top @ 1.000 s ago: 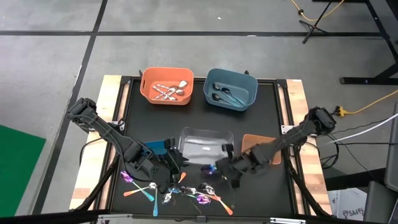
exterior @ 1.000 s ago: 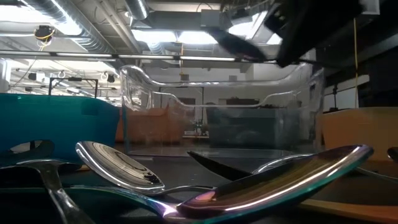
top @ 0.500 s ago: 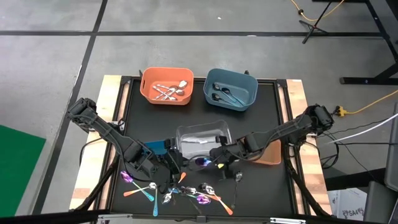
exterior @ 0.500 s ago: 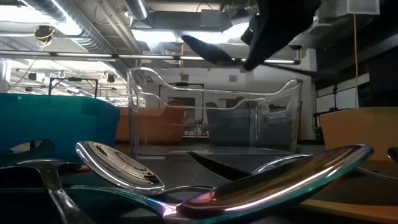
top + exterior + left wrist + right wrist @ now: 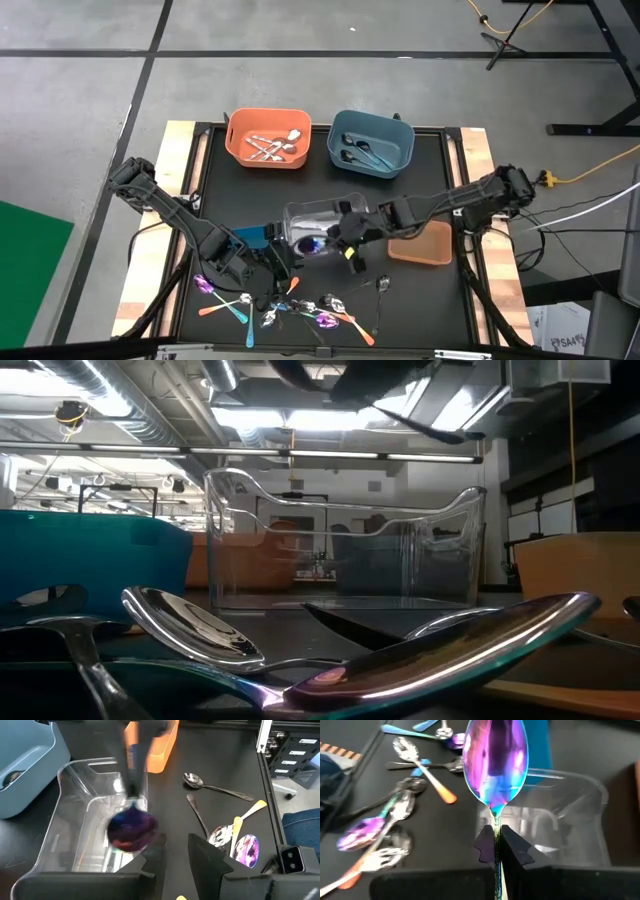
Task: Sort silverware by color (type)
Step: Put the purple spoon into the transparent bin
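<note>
My right gripper (image 5: pixel 348 240) is shut on an iridescent purple-teal spoon (image 5: pixel 495 760), whose bowl (image 5: pixel 312 243) hangs over the clear bin (image 5: pixel 325 218). My left gripper (image 5: pixel 175 854) stands open with nothing between its fingers, just near-left of that bin (image 5: pixel 85 820). A pile of mixed silverware (image 5: pixel 295 308) lies flat on the black mat by the near edge. Silver pieces lie in the orange bin (image 5: pixel 240 150), dark ones in the blue bin (image 5: pixel 398 160). My right gripper pinches the spoon's thin handle (image 5: pixel 496 832) between its two fingers, just behind the bowl. The fingers slant down from the table's right, and the spoon runs on along them. It is lifted clear, its bowl out ahead of the fingertips above the clear bin.
A brown bin (image 5: pixel 425 248) sits right of the clear one, under my right arm. A loose silver spoon (image 5: pixel 382 287) lies near the pile. In the low view, spoons (image 5: pixel 420 655) fill the foreground in front of the clear bin (image 5: pixel 345 550).
My right gripper has carried the iridescent spoon up and toward the table's far left, from above the pile to over the clear bin, rolling somewhat as it went. It stays shut on the handle. The clear bin shifted a little early on.
</note>
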`<state>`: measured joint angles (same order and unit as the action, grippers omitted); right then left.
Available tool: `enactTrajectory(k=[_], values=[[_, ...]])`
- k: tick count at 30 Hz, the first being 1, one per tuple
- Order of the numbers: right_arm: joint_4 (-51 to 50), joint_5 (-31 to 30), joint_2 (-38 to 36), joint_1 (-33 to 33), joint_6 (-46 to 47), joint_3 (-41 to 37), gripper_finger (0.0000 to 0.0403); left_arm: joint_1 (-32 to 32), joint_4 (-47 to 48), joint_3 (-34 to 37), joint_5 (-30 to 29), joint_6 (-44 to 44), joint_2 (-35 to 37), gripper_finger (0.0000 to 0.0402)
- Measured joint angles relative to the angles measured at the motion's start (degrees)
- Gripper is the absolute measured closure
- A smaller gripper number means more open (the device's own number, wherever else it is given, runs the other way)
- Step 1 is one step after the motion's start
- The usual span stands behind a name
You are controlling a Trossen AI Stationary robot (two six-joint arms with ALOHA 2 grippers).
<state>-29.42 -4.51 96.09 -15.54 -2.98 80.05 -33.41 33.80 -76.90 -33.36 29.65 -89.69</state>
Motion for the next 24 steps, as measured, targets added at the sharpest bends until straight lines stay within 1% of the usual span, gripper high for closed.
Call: enactTrajectory(k=[3,6,14,17,24], values=[[0.13,0.01,0.29,2.3,-3.23,-0.17,0.0402,0.0,0.0,0.0,0.0,-0.02,0.0,0.0327],[0.11,0.15,1.15,4.53,-4.53,-0.28,0.0402,0.02,0.03,0.0,0.02,-0.02,0.0,0.0327],[2.11,4.15,5.9,7.79,-5.05,-0.28,0.0402,0.0,0.07,0.0,0.64,0.16,-0.02,0.0327],[2.28,4.13,7.83,7.72,-5.05,-0.33,0.0402,-0.02,0.13,0.0,2.32,0.49,-0.02,0.0327],[2.48,4.13,11.76,7.7,-5.05,-0.31,0.0402,-0.5,0.15,0.0,8.64,1.95,-0.02,0.0327]])
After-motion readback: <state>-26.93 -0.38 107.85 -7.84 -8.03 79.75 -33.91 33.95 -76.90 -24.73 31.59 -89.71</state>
